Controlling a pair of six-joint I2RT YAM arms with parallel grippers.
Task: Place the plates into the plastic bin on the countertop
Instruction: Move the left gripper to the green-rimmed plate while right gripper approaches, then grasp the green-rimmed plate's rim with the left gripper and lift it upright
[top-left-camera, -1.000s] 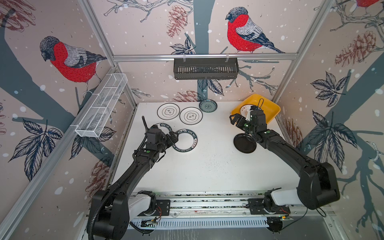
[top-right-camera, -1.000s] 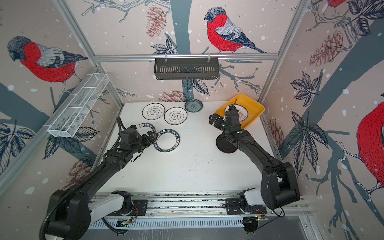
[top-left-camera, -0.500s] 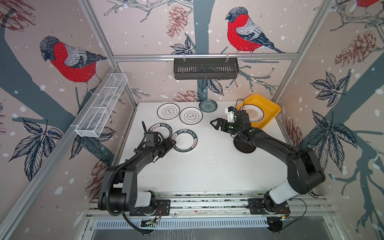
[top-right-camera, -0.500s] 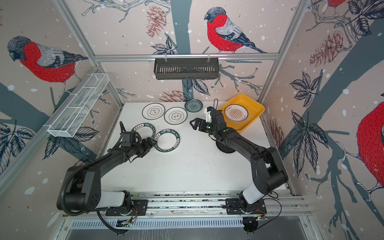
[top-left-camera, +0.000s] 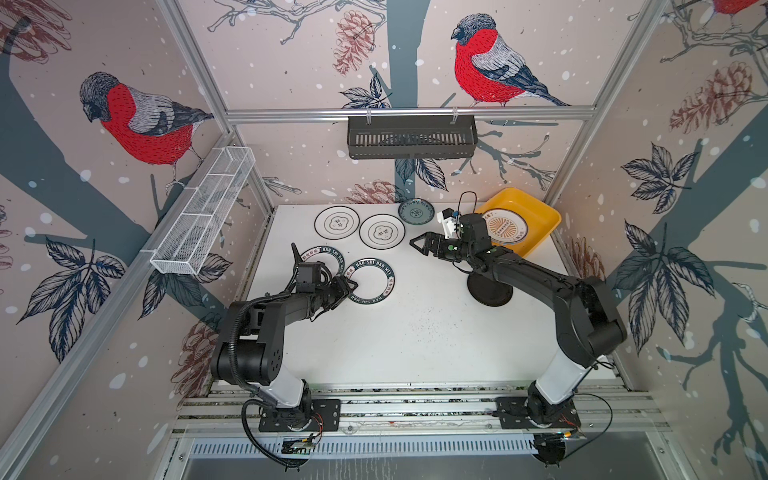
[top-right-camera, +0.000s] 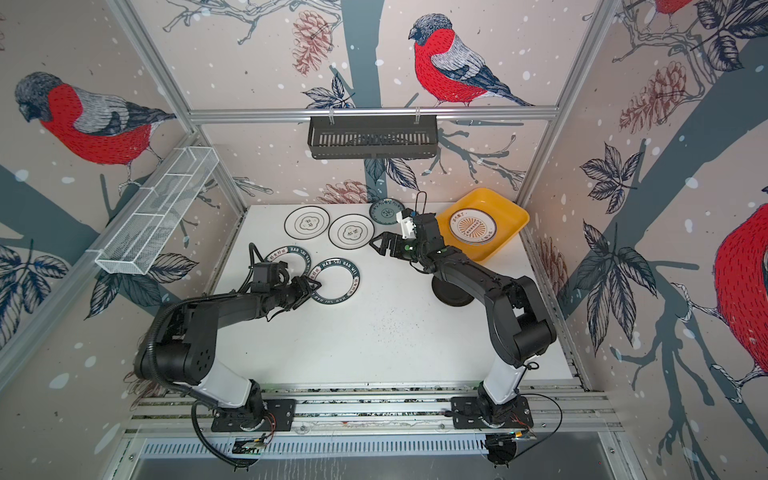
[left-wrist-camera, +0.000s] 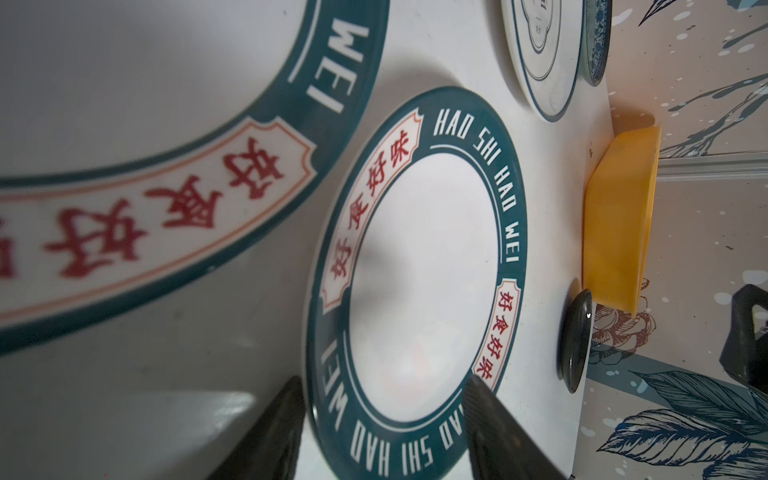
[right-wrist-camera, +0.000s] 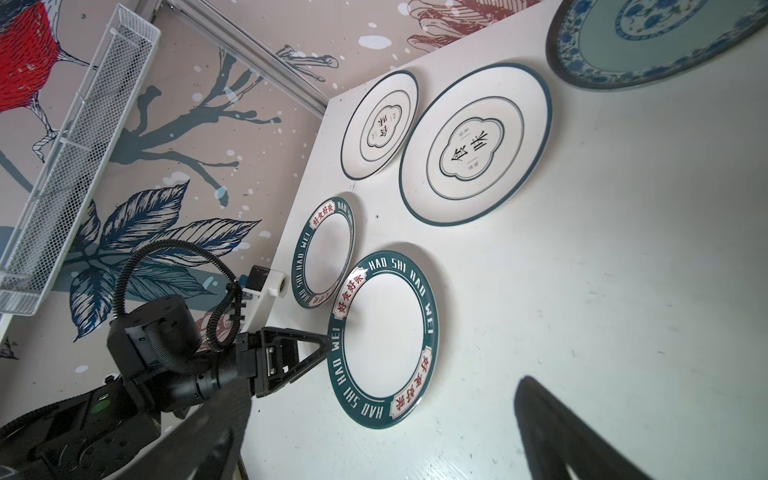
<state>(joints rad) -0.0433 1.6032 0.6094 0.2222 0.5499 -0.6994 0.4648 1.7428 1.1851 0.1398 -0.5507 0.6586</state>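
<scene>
Two black robot arms rise from the bottom edge in both top views. The left arm (top-left-camera: 291, 305) folds at an elbow in the lower left, then reaches low and nearly level toward the centre. The left gripper (top-left-camera: 352, 286) points right, its two fingers (left-wrist-camera: 270, 436) partly apart. The right arm (top-left-camera: 532, 274) bends at a raised elbow on the right side and stretches up and left. The right gripper (top-left-camera: 417, 246), just above centre, points left with its fingers spread wide.
</scene>
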